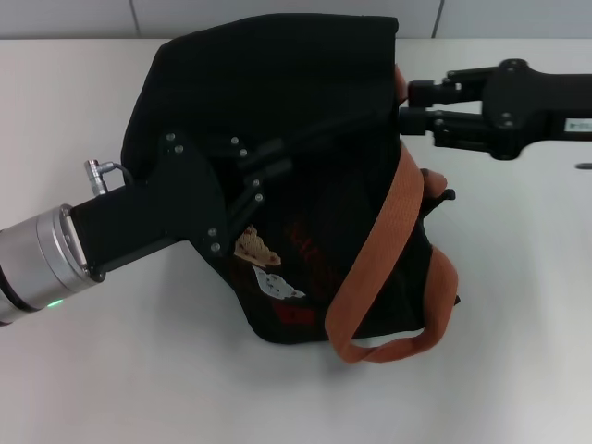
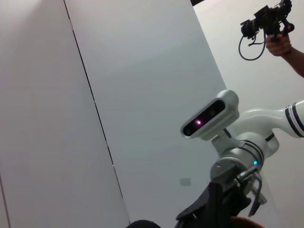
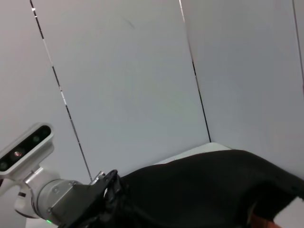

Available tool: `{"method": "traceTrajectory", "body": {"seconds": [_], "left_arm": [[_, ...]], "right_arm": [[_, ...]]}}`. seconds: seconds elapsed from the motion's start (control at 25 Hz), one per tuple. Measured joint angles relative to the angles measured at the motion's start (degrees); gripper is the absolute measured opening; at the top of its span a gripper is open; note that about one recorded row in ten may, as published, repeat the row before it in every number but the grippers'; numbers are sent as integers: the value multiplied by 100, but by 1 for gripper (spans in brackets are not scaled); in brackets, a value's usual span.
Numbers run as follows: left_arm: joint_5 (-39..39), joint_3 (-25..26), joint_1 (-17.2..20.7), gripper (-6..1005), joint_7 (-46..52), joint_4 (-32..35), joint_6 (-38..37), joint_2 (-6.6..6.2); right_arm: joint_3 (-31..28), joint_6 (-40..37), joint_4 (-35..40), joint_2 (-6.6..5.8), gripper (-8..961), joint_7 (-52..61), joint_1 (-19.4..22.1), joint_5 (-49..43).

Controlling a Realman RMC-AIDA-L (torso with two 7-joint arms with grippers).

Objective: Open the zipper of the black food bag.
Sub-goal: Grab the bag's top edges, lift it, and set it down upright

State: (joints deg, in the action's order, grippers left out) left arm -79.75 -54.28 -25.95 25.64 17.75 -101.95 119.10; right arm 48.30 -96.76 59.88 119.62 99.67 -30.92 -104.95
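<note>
The black food bag (image 1: pixel 305 120) lies on its side on the white table (image 1: pixel 111 370), orange handles (image 1: pixel 388 250) toward the right. The left gripper (image 1: pixel 277 162) pinches its upper face and the right gripper (image 1: pixel 407 104) meets its right edge; the left's fingers are nearly closed, the right's partly open.

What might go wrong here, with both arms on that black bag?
The bag lies slumped on the table, so it may slide or bunch when pulled. The left gripper pinches soft fabric and could lose its hold. The right gripper sits by an orange handle, which might snag. I cannot see the zipper.
</note>
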Motion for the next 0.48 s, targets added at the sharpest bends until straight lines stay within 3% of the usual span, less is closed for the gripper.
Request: {"method": "traceTrajectory", "body": {"seconds": [0.48], "left_arm": [[-19,-12,-39,89,-140,-145,12,5]], "right_arm": [[710,546,-96,0,392,61,-82,293]]}}
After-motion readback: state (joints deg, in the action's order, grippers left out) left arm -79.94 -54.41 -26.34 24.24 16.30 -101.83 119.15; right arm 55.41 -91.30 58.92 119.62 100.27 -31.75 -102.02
